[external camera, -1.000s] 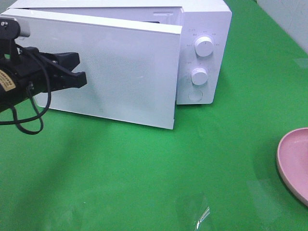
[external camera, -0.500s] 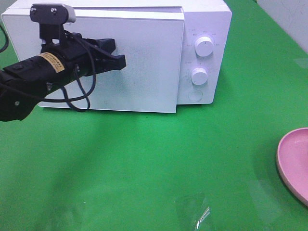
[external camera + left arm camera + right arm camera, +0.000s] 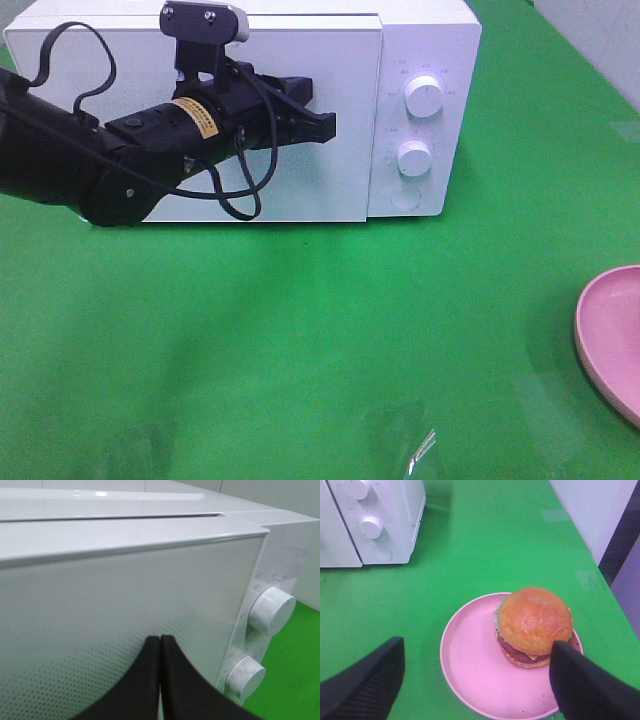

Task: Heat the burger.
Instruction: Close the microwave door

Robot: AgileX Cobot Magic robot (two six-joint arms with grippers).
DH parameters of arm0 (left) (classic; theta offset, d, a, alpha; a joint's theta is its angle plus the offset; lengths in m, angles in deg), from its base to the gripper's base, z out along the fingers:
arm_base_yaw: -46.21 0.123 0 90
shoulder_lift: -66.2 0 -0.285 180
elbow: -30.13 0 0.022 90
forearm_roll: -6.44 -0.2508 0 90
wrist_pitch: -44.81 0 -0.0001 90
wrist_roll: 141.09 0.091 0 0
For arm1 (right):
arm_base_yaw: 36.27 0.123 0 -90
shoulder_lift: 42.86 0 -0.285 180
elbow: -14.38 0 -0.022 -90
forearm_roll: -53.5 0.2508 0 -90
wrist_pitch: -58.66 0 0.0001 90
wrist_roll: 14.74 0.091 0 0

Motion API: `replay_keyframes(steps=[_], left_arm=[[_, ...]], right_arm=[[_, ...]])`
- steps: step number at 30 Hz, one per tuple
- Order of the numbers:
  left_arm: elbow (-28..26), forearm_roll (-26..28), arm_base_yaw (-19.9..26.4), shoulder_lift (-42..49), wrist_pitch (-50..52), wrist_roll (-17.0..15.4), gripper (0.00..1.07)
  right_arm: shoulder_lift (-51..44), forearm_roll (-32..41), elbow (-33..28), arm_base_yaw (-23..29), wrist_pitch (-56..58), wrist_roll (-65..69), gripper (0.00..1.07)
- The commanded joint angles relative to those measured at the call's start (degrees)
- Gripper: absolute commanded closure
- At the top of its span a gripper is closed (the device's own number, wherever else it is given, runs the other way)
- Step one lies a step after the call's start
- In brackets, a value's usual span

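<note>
The burger (image 3: 534, 622), with its golden-brown bun, dark patty and a bit of cheese, sits on the pink plate (image 3: 470, 665) in the right wrist view. It is outside the exterior high view, where only the plate's edge (image 3: 610, 335) shows at the right. My right gripper (image 3: 476, 647) hangs open above the plate with nothing between its fingers. My left gripper (image 3: 325, 125) is shut, and its tips (image 3: 160, 639) rest against the white microwave door (image 3: 340, 190). The door lies about flush with the microwave (image 3: 430, 40).
Two white knobs (image 3: 425, 97) (image 3: 414, 158) and a round button sit on the microwave's right panel. The green cloth (image 3: 320, 340) covers the table in front. A wrinkle of clear tape (image 3: 420, 445) lies near the front edge.
My left arm has swept to the right along the door. The door has swung from well open to about flush with the microwave. The right gripper and plate stayed put.
</note>
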Motion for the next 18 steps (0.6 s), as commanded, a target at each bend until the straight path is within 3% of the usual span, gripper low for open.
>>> replay_keyframes(steps=[1, 10, 16, 17, 18], left_arm=[[-2.5, 9.8, 1.5, -0.2, 0.7, 1.8, 1.07], [-2.7, 9.3, 1.5, 0.1, 0.2, 3.2, 1.07], [-1.0, 7.9, -0.5, 2.8, -5.3, 3.0, 1.07], [0.1, 7.9, -1.3, 4.4, -9.3, 3.0, 1.07], [1.7, 7.9, -2.5, 6.2, -14.5, 3.0, 1.00]], right_arm=[[-1.5, 0.1, -0.1, -0.2, -0.4, -0.2, 0.31], [-1.5, 0.1, -0.1, -0.2, -0.4, -0.2, 0.31], [-1.5, 0.1, -0.1, -0.2, -0.4, -0.2, 0.31], [-1.5, 0.1, -0.1, -0.2, -0.4, -0.2, 0.31], [-1.5, 0.1, -0.1, -0.2, -0.4, -0.2, 0.31]])
